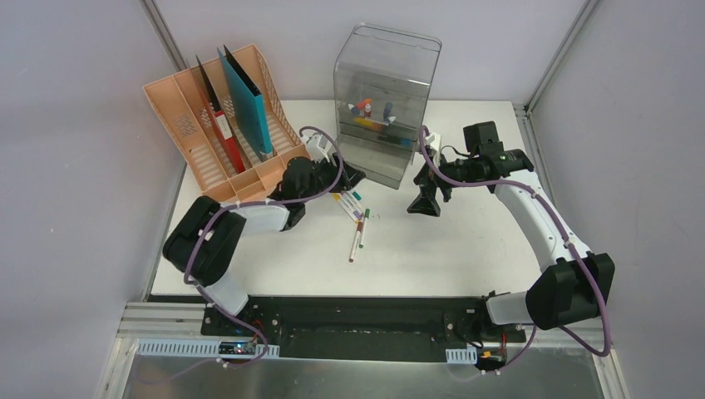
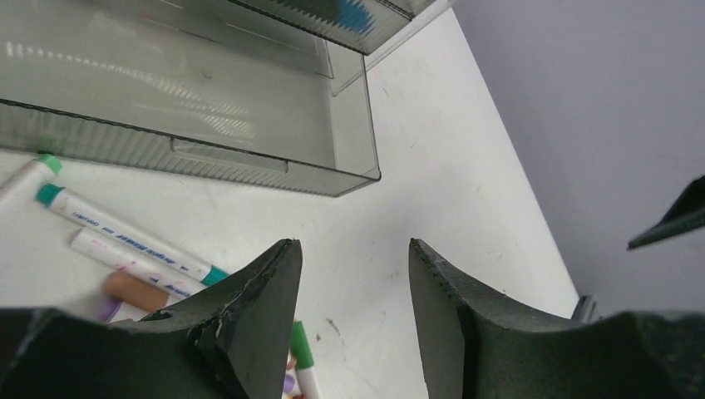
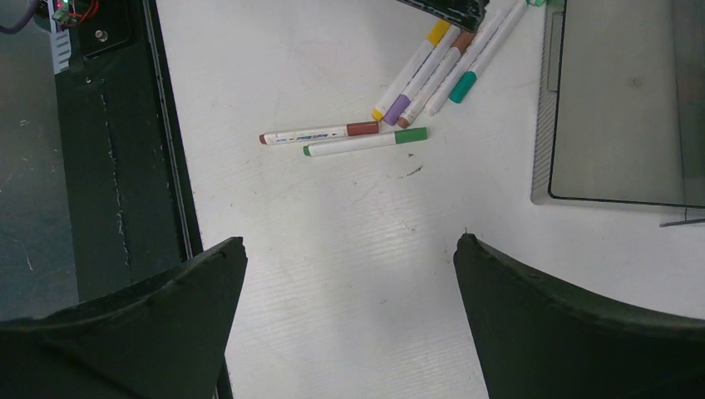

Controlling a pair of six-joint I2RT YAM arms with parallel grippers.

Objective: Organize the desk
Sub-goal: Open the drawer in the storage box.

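Across the middle of the overhead view, a large, flat white rectangular bench [image 1: 465,249] lies between grey walls, with a black rail [image 1: 366,320] along its near edge. At the far centre of the bench stands a tall clear grey plastic drawer box [image 1: 387,91]. Small coloured items show inside it, too blurred to name. A shallow clear grey tray [image 2: 208,125] rests on the bench at the foot of the box. At the far left stands a peach slotted plastic file rack [image 1: 187,137] holding an upright teal folder [image 1: 247,100], a red folder [image 1: 223,133] and a thin black folder [image 1: 206,83].

The black-and-white left arm [image 1: 216,241] reaches from the near left toward the box, and the right arm [image 1: 540,224] bends in from the near right. The left hand [image 1: 353,177] is held well above the bench beside the tray, over the far end of the markers. Its fingers stand partly apart with bare bench and part of a green-capped marker showing between them. The right hand [image 1: 425,204] hangs to the right of the markers, near the box's right front corner, its fingers spread wide and holding nothing.

A loose cluster of white felt markers [image 1: 353,212] with green, purple, yellow and brown caps lies on the bench just in front of the box. Two lie side by side at the near end: a brown-capped marker [image 3: 320,133] and a green-capped marker [image 3: 366,142].
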